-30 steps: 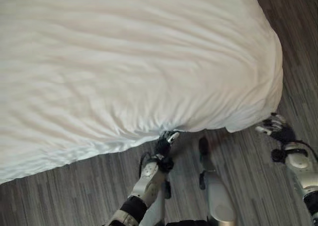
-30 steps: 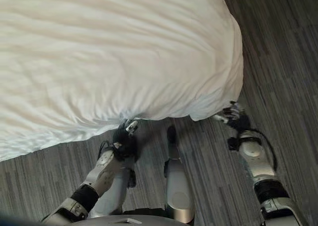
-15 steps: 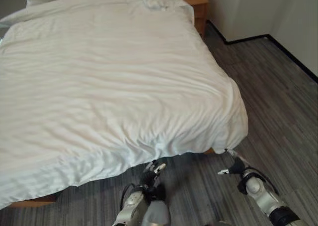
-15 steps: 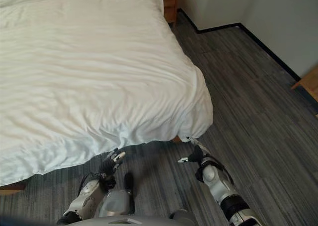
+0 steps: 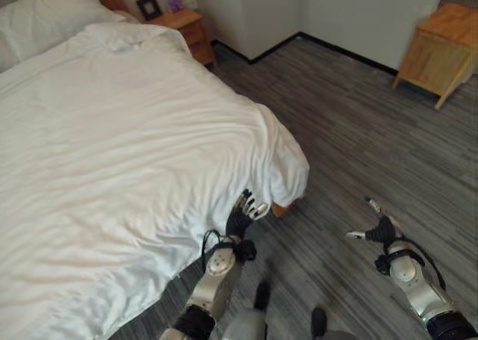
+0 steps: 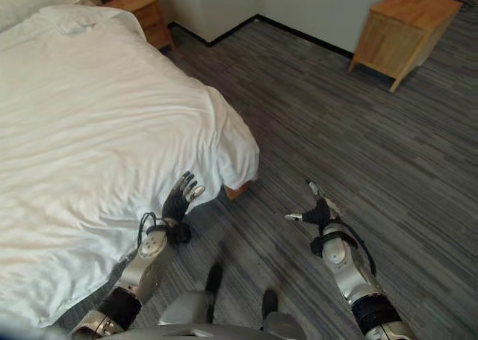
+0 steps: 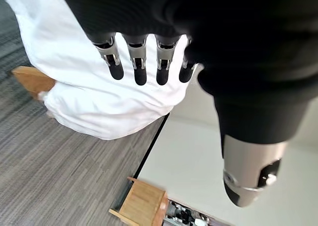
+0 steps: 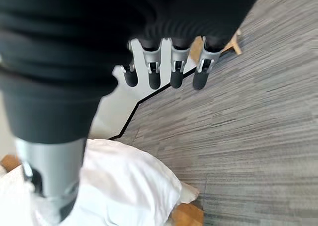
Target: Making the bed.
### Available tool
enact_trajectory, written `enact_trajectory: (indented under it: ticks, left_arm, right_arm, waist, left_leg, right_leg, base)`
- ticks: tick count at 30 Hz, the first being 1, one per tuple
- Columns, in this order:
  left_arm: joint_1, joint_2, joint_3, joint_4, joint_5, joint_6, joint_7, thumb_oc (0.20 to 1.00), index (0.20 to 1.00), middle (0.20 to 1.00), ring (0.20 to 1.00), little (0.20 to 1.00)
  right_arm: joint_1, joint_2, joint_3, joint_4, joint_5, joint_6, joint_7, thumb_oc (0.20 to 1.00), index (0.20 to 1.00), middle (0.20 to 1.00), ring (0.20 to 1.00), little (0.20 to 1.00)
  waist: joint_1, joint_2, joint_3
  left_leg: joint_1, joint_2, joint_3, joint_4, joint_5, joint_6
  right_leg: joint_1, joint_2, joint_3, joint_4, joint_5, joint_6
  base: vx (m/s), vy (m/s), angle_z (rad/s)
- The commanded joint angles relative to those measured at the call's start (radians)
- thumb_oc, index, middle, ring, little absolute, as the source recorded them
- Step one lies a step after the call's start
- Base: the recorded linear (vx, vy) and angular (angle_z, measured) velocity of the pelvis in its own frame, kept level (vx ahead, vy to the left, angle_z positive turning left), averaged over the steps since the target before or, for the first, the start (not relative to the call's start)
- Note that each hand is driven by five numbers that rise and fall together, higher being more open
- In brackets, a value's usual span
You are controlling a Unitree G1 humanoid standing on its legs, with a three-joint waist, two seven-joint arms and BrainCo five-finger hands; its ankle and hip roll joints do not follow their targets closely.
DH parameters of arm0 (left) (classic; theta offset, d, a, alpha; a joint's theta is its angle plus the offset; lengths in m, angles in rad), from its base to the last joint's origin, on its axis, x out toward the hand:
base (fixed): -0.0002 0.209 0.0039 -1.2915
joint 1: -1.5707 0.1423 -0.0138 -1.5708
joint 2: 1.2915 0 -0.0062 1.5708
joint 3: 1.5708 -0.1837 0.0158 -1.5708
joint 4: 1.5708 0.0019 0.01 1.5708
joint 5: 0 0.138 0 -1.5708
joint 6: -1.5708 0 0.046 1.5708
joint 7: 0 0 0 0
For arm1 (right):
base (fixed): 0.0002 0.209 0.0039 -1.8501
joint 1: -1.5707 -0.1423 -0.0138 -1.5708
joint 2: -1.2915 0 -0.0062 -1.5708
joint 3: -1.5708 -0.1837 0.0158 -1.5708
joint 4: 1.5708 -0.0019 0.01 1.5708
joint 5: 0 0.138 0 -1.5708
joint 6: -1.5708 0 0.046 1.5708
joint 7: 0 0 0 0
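The bed (image 5: 45, 295) carries a white duvet (image 5: 127, 146) spread over nearly all of it, draping off the foot edge and bunching in a soft fold round the near corner, where a bit of wooden bed frame (image 5: 279, 208) peeks out below. One pillow lies at the far head end, well beyond the fingers of either hand. By the look of it the duvet is light, limp and bulky: it will crease and slide rather than hold a shape, so I judge the best hold is a pinch on the hem at the draped corner, with a second hold farther along the foot edge to pull it taut evenly.

The left hand (image 6: 179, 199) is raised just in front of the hanging edge near that corner; its fingers (image 7: 140, 67) are straight and spread, holding nothing, with the cloth just past their tips and, as far as I can tell, not touched.

The right hand (image 5: 379, 230) hangs over the floor (image 5: 358, 131), well apart from the corner, fingers (image 8: 176, 69) straight and splayed, empty.
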Motion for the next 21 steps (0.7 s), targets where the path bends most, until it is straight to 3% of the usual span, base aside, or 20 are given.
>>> enact_trajectory:
  ticks: [1, 6, 8, 9, 10, 12, 17, 18, 20, 21]
  left_arm:
    - [-0.006, 0.004, -0.021, -0.061, 0.013, -0.071, 0.003, 1.0, 1.0, 1.0, 1.0, 1.0]
    - [-0.005, 0.015, -0.048, -0.078, 0.031, -0.079, 0.006, 1.0, 1.0, 1.0, 1.0, 1.0]
    - [-0.016, 0.017, -0.066, -0.067, 0.051, -0.069, -0.003, 1.0, 1.0, 1.0, 1.0, 1.0]
    - [-0.034, 0.018, -0.093, -0.07, 0.066, -0.072, 0.008, 1.0, 1.0, 1.0, 1.0, 1.0]
    - [-0.053, 0.015, -0.105, -0.068, 0.067, -0.075, 0.018, 1.0, 1.0, 1.0, 1.0, 1.0]
    - [-0.081, 0.008, -0.119, -0.055, 0.079, -0.077, 0.038, 1.0, 1.0, 1.0, 1.0, 1.0]
    - [-0.108, 0.01, -0.121, -0.05, 0.073, -0.083, 0.051, 1.0, 1.0, 1.0, 1.0, 1.0]
    - [-0.117, 0.012, -0.107, -0.035, 0.069, -0.077, 0.05, 1.0, 1.0, 1.0, 1.0, 1.0]
    - [-0.1, 0.019, -0.095, -0.035, 0.064, -0.072, 0.034, 1.0, 1.0, 1.0, 1.0, 1.0]
    - [-0.098, 0.02, -0.094, -0.035, 0.063, -0.072, 0.034, 1.0, 1.0, 1.0, 1.0, 1.0]
  right_arm:
    - [-0.029, 0.003, -0.031, -0.13, 0.057, -0.087, -0.033, 1.0, 1.0, 1.0, 1.0, 1.0]
    - [-0.032, 0.019, -0.026, -0.17, 0.024, -0.086, -0.046, 1.0, 1.0, 1.0, 1.0, 1.0]
    - [-0.055, -0.023, -0.004, -0.168, -0.16, -0.054, -0.101, 1.0, 1.0, 1.0, 1.0, 1.0]
    - [-0.061, -0.029, 0.006, -0.179, -0.235, -0.032, -0.11, 1.0, 1.0, 1.0, 1.0, 1.0]
    - [-0.063, -0.027, 0.002, -0.189, -0.248, -0.025, -0.118, 1.0, 1.0, 1.0, 1.0, 1.0]
    - [-0.064, -0.022, -0.001, -0.197, -0.273, -0.009, -0.138, 1.0, 1.0, 1.0, 1.0, 1.0]
    - [-0.04, -0.016, -0.021, -0.203, -0.276, 0.005, -0.167, 1.0, 1.0, 1.0, 1.0, 1.0]
    - [-0.048, -0.014, -0.007, -0.19, -0.302, 0.016, -0.177, 1.0, 1.0, 1.0, 1.0, 1.0]
    - [-0.057, -0.02, 0.007, -0.162, -0.341, 0.035, -0.185, 1.0, 1.0, 1.0, 1.0, 1.0]
    - [-0.058, -0.019, 0.009, -0.16, -0.342, 0.035, -0.186, 1.0, 1.0, 1.0, 1.0, 1.0]
  waist:
    - [0.02, -0.057, -0.024]
    - [-0.001, -0.071, -0.047]
    - [-0.005, -0.073, -0.052]
    - [-0.027, -0.062, -0.028]
    - [-0.05, -0.045, -0.016]
    - [-0.082, -0.026, 0.005]
    - [-0.129, -0.025, 0.008]
    - [-0.134, -0.035, -0.009]
    - [-0.125, -0.048, -0.032]
    - [-0.128, -0.042, -0.033]
  left_leg:
    - [-0.074, -0.118, 0.016, 0.047, -0.051, 0.086]
    - [-0.031, -0.114, 0.058, -0.005, -0.054, 0.118]
    - [0.011, -0.109, 0.081, -0.038, -0.064, 0.137]
    - [0.074, -0.102, 0.08, -0.056, -0.076, 0.149]
    - [0.096, -0.086, 0.082, -0.064, -0.074, 0.153]
    - [0.147, -0.066, 0.073, -0.089, -0.082, 0.15]
    - [0.215, -0.069, 0.05, -0.101, -0.125, 0.142]
    - [0.247, -0.072, 0.056, -0.104, -0.166, 0.135]
    - [0.293, -0.072, 0.077, -0.106, -0.207, 0.123]
    - [0.295, -0.065, 0.075, -0.106, -0.21, 0.121]
  right_leg:
    - [0.073, -0.032, -0.001, 0.019, -0.13, 0.07]
    - [0.056, -0.049, 0.022, 0.102, -0.149, 0.091]
    - [0.001, -0.044, 0.006, 0.291, -0.164, 0.13]
    - [-0.093, -0.052, -0.019, 0.507, -0.071, 0.197]
    - [-0.14, -0.045, -0.023, 0.611, -0.027, 0.215]
    - [-0.221, -0.043, -0.054, 0.749, -0.022, 0.207]
    - [-0.31, -0.003, -0.114, 0.634, -0.068, 0.158]
    - [-0.319, -0.025, -0.19, 0.447, -0.083, 0.12]
    - [-0.326, -0.055, -0.307, 0.273, -0.041, 0.122]
    - [-0.316, -0.046, -0.312, 0.256, -0.034, 0.121]
  base:
    - [0.27, 0.125, -0.62]
    - [0.22, 0.145, -0.66]
    - [0.32, 0.196, -0.25]
    - [0.32, 0.216, -0.24]
    - [0.29, 0.202, -0.43]
    - [0.25, 0.147, -0.17]
    - [0.31, 0.024, 0.34]
    - [0.43, -0.064, 0.26]
    - [0.48, -0.08, 0.09]
    - [0.48, -0.075, -0.04]
